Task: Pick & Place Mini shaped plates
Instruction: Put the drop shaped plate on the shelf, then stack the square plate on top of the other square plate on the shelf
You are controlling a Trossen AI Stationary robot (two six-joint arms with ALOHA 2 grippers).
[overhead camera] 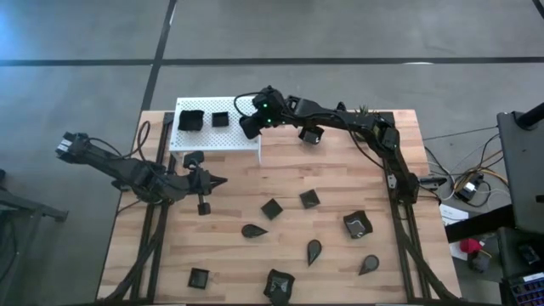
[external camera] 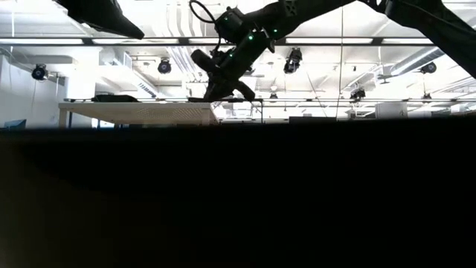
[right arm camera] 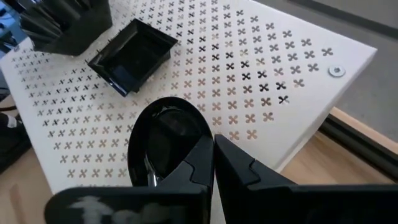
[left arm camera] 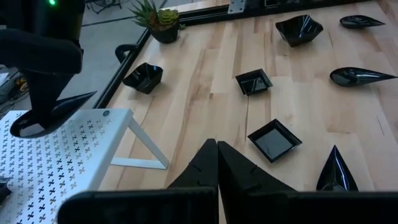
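A white perforated platform (overhead camera: 246, 144) stands at the table's far left and carries two black dishes (overhead camera: 189, 121) (overhead camera: 220, 120). My right gripper (overhead camera: 252, 127) is over the platform's right end, shut on a glossy black teardrop plate (right arm camera: 163, 134), which also shows in the left wrist view (left arm camera: 53, 117). My left gripper (overhead camera: 223, 180) waits shut and holding nothing above the table's left middle (left arm camera: 216, 144). Several more mini shaped plates lie flat on the wood, among them a square one (overhead camera: 271, 208) and a teardrop (overhead camera: 314, 250). My right gripper pinches the teardrop plate's side rim (right arm camera: 206, 138), one finger (right arm camera: 193, 165) over the plate's hollow and the other outside the rim. The fingers slant down from the table's right and far side. The plate sits about level, close over the platform's top (right arm camera: 261, 81); whether it rests there I cannot tell.
A black dish (overhead camera: 311, 134) lies just right of the platform under my right arm. A small green plant (left arm camera: 158, 18) stands at the table's far edge. Larger dishes lie at the near right (overhead camera: 358, 224) and near edge (overhead camera: 279, 283). Bare platform surface shows beside the held plate.
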